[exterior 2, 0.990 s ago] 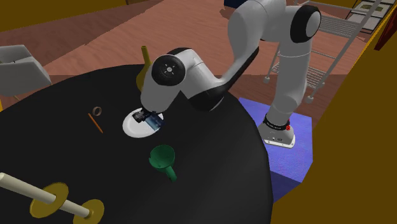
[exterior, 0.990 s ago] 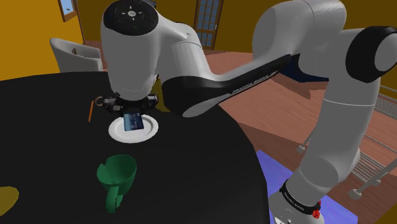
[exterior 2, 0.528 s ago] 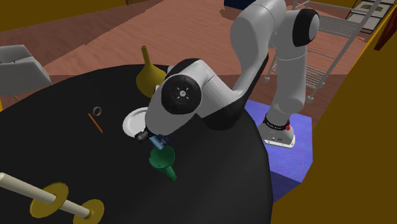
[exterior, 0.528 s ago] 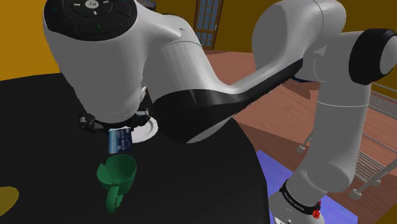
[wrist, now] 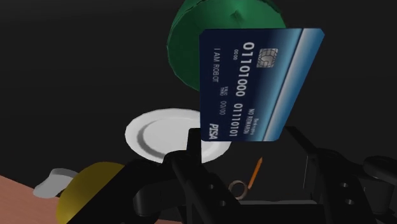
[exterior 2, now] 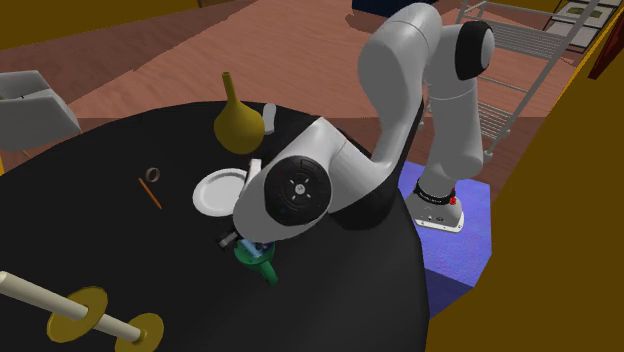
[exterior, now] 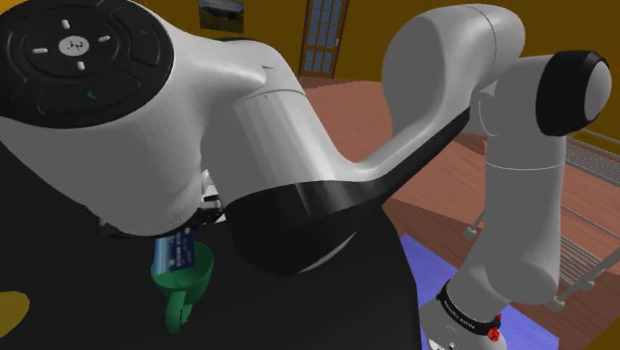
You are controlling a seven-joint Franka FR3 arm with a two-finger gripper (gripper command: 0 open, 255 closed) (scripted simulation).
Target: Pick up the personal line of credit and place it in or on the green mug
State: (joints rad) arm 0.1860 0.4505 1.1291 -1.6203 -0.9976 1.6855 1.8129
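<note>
A grey chair (exterior 2: 35, 110) is seen at the left, then a round black table (exterior 2: 100, 240) on a reddish wooden floor (exterior 2: 300, 50), a violet mat (exterior 2: 480, 230) and yellow walls (exterior 2: 560, 200). A blue card (wrist: 254, 83), clamped between the jaws, is held just over the green mug (exterior: 184, 293). "I AM ROBOT", "01101000 01110101" and "PISA" are printed on it.

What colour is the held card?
The card is dark blue with a paler diagonal stripe and white lettering; it shows best in the wrist view.
</note>
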